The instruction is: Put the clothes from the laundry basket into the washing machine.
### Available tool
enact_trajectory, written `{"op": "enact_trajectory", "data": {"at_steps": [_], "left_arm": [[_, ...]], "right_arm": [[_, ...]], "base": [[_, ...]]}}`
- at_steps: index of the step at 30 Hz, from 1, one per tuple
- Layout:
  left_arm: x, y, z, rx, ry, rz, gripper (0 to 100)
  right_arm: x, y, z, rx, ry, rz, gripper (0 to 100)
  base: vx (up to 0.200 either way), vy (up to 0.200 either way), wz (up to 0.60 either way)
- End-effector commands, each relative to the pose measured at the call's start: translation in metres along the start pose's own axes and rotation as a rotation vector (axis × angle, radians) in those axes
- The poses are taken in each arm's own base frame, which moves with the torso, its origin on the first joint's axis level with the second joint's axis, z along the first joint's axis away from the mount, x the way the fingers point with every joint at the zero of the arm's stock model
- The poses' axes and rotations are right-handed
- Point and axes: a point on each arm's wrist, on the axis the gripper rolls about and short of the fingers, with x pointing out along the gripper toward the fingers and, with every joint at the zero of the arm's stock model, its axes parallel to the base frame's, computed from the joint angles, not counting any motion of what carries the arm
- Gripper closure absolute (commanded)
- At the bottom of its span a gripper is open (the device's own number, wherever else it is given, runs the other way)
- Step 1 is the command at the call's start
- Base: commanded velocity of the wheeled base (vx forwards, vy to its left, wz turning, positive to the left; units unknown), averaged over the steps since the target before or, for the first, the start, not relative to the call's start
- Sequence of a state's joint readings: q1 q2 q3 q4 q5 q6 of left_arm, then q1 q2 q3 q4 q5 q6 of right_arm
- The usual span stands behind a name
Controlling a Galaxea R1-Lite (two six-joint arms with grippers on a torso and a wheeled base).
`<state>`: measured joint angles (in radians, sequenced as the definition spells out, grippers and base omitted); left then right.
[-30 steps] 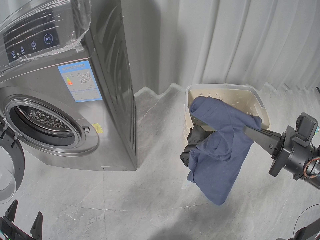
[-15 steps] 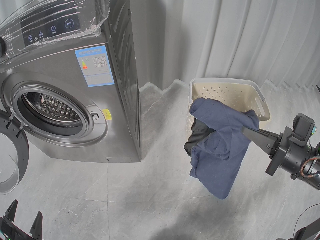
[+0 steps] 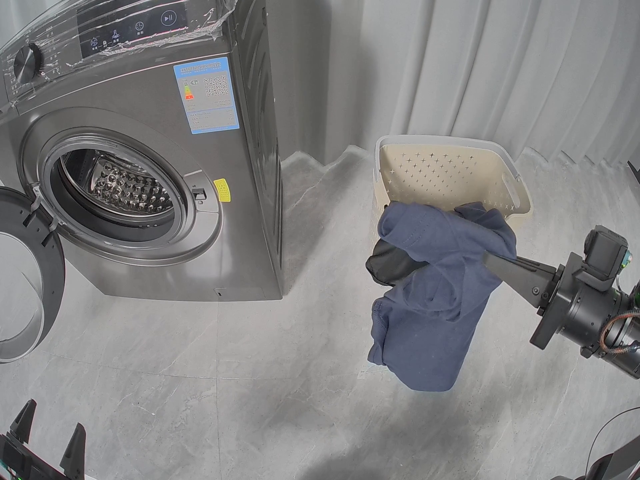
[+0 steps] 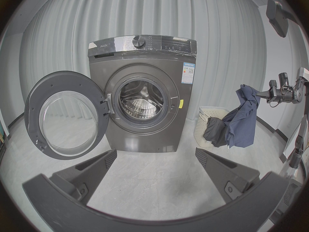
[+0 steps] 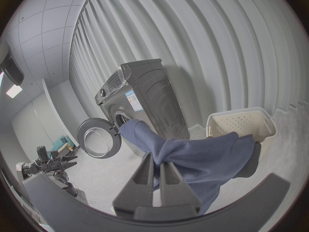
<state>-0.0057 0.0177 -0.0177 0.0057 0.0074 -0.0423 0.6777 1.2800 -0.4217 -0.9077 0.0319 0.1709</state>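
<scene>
The right gripper (image 3: 490, 258) is clamped on a navy-blue garment (image 3: 433, 295) at about 3 o'clock in the head view. The cloth is bunched at the pinch and hangs in loose folds above the floor. A dark grey piece (image 3: 390, 265) hangs against its 9 o'clock side. The cream laundry basket (image 3: 440, 140) stands behind at 1 o'clock. The washing machine (image 3: 247, 168) sits at 10 o'clock, its door (image 3: 27, 281) swung wide. The left gripper (image 3: 52, 418) is at 7 o'clock, fingers spread apart.
</scene>
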Motion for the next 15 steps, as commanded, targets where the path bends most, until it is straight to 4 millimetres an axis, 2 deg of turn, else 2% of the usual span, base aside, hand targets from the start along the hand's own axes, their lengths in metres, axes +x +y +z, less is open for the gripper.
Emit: {"op": "enact_trajectory", "data": {"at_steps": [1,15], "left_arm": [[0.0001,0.0002,-0.0044,-0.001,0.002,0.000,0],[0.0001,0.0002,-0.0044,-0.001,0.002,0.000,0]], "right_arm": [[0.0005,0.0000,-0.0004,-0.001,0.002,-0.001,100],[0.0013,-0.0008,-0.0024,0.000,0.009,-0.005,100]], "base": [[0.000,0.200,0.00],[0.000,0.200,0.00]]}}
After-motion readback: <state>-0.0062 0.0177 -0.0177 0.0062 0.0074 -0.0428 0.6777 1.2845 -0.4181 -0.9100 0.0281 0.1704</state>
